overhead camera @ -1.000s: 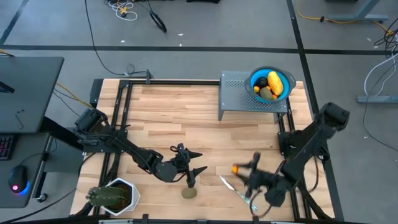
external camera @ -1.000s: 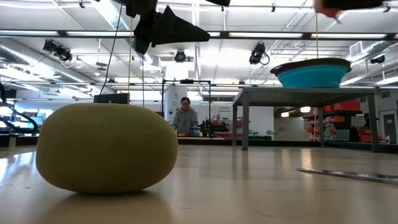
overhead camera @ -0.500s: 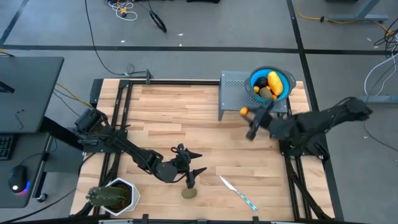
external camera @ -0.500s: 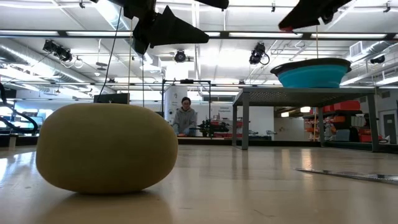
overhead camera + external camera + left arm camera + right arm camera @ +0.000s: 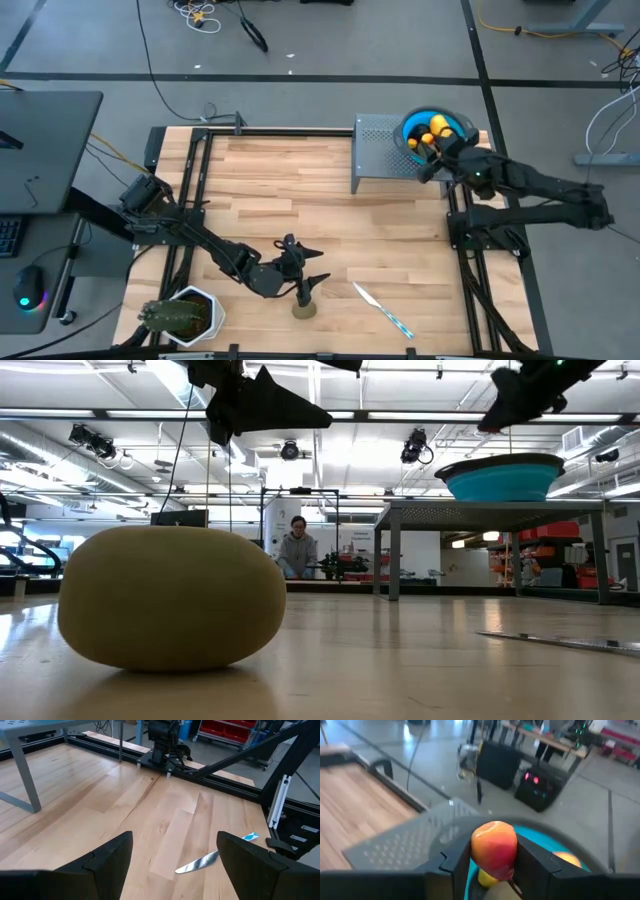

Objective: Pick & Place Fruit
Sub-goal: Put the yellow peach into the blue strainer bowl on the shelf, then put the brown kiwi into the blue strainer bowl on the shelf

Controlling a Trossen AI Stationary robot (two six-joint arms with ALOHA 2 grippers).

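While the knife (image 5: 381, 309) lies apart, olive fruit (image 5: 304, 311) sits under the left gripper.

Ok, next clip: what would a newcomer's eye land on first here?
The right gripper, shut on an orange-red fruit, hangs over the blue bowl on the grey stand at the table's far right. Near the front edge, the left gripper hovers open above an olive-brown fruit, with a knife alongside.

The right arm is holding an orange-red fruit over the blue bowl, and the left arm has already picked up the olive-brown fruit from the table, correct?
Not quite. The olive-brown fruit lies on the table; the left gripper hangs open above it, as the high view shows. The right gripper does hold the orange-red fruit over the blue bowl.
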